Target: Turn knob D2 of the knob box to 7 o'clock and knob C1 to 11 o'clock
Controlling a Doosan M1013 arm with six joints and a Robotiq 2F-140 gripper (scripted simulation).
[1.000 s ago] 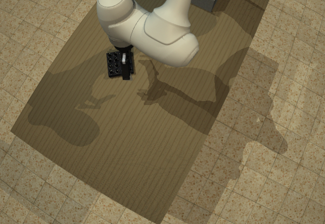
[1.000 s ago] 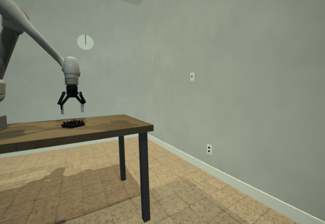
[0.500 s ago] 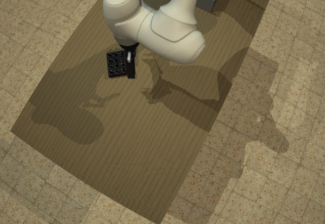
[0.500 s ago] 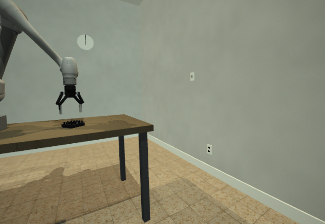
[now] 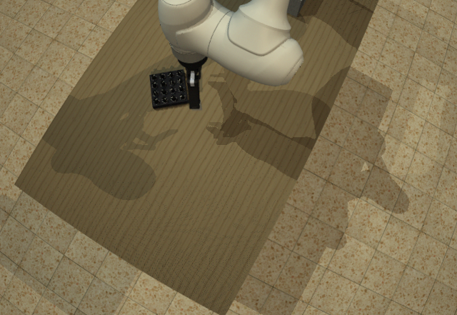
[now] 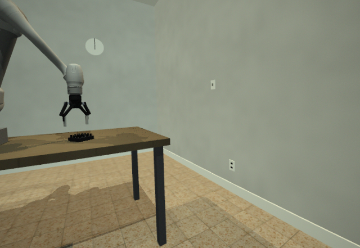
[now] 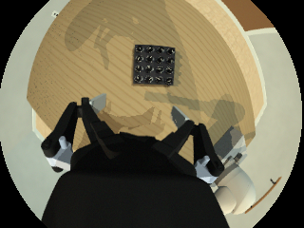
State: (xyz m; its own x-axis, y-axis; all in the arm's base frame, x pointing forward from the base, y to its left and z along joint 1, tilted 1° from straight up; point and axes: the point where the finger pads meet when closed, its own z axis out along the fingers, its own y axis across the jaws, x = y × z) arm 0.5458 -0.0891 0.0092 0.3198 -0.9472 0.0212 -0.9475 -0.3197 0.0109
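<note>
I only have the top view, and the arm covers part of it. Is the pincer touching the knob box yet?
Observer: No. From the side, the pincer hangs well above the knob box, with open air between them.
Operator: Open or closed?
Observer: Open wide and holding nothing; both fingertips show spread apart in the wrist view.
Operator: Is the box flat on the table?
Observer: Yes, it stands level on the table, back from the near edge.
Operator: Can you read the knob lines?
Observer: No. In the wrist view the box is too small to tell where any knob points.
</note>
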